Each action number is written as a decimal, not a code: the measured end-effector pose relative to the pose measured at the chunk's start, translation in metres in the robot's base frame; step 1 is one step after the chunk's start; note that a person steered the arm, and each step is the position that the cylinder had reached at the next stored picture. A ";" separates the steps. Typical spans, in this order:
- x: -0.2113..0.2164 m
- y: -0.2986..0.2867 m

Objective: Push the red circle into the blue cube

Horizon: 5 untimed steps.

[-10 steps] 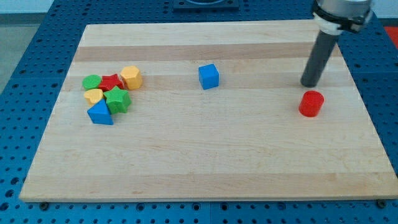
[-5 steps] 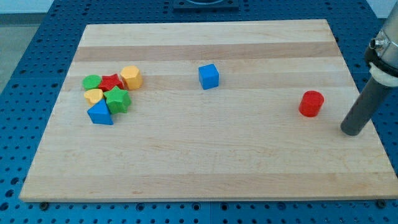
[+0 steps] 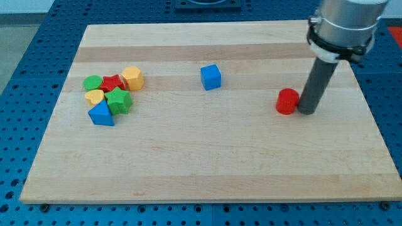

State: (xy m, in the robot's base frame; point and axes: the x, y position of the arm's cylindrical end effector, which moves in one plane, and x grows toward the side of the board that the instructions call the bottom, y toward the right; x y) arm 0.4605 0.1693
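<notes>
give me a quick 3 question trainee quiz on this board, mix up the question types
1. True or false: my tip sits on the view's right side of the red circle.
2. Multiple choice: the blue cube lies which way from the red circle? A) the view's right B) the view's left and slightly up C) straight toward the view's bottom
3. Fill in: the cluster at the view's left includes a blue triangle, a green star and a yellow ____.

Key
1. True; the tip is right against it or nearly so.
2. B
3. hexagon
</notes>
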 end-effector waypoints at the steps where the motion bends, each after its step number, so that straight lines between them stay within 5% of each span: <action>1: -0.001 -0.025; 5: -0.037 -0.098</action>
State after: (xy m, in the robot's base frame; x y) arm 0.4235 0.0715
